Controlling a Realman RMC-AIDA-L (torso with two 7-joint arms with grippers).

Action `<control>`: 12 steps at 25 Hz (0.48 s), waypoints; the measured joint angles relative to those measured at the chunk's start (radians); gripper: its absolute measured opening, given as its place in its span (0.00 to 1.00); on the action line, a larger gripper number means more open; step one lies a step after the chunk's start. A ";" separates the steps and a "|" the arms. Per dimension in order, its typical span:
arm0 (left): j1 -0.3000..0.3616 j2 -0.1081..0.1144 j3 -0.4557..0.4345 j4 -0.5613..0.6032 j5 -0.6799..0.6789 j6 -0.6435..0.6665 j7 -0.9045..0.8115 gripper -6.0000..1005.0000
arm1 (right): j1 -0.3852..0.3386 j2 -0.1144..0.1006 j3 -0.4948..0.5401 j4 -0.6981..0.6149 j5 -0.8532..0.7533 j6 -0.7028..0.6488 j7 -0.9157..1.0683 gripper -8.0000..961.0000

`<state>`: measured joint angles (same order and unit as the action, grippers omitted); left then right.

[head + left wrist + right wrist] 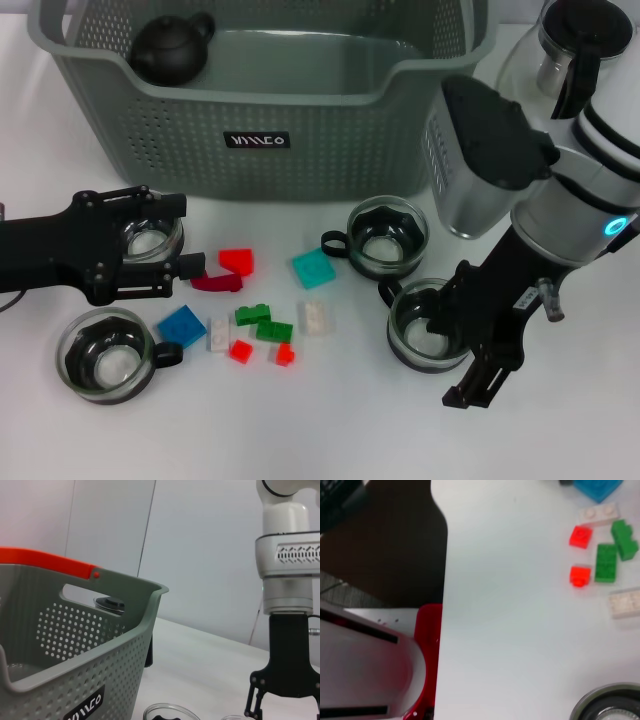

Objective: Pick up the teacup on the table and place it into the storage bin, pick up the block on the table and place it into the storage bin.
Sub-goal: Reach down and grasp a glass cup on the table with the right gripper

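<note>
The grey-green storage bin (300, 125) stands at the back, its perforated wall (75, 645) filling the left part of the left wrist view. Several glass teacups rest on the table. My left gripper (188, 235) is open and raised at the left, its fingers above either side of one teacup (150, 238). My right gripper (450, 355) hangs open over the right side of another teacup (418, 328), whose rim (610, 702) shows in the right wrist view. Loose blocks lie between the arms: a red block (236, 262), a teal block (313, 268), a blue block (182, 325) and a green block (262, 322).
A black teapot (170, 48) sits inside the bin. A glass pot (570, 50) stands at the back right. Two more teacups (103, 355) (388, 235) are on the table. A dark red block (215, 282) lies by my left gripper.
</note>
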<state>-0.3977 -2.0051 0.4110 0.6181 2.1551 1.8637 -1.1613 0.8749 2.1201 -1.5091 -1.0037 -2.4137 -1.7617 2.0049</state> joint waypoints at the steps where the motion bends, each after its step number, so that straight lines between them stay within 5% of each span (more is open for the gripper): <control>1: 0.000 0.000 0.000 0.000 0.000 0.000 -0.001 0.79 | -0.001 0.001 -0.010 0.000 0.000 0.001 0.001 0.90; 9: -0.001 -0.001 -0.001 0.000 0.000 0.007 -0.004 0.79 | -0.016 0.001 -0.085 -0.001 -0.002 0.068 0.048 0.89; 12: -0.001 -0.001 -0.001 0.000 0.000 0.008 -0.005 0.79 | -0.020 0.001 -0.116 -0.001 -0.002 0.088 0.056 0.75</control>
<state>-0.3987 -2.0065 0.4096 0.6181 2.1551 1.8716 -1.1659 0.8545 2.1215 -1.6248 -1.0044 -2.4159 -1.6734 2.0613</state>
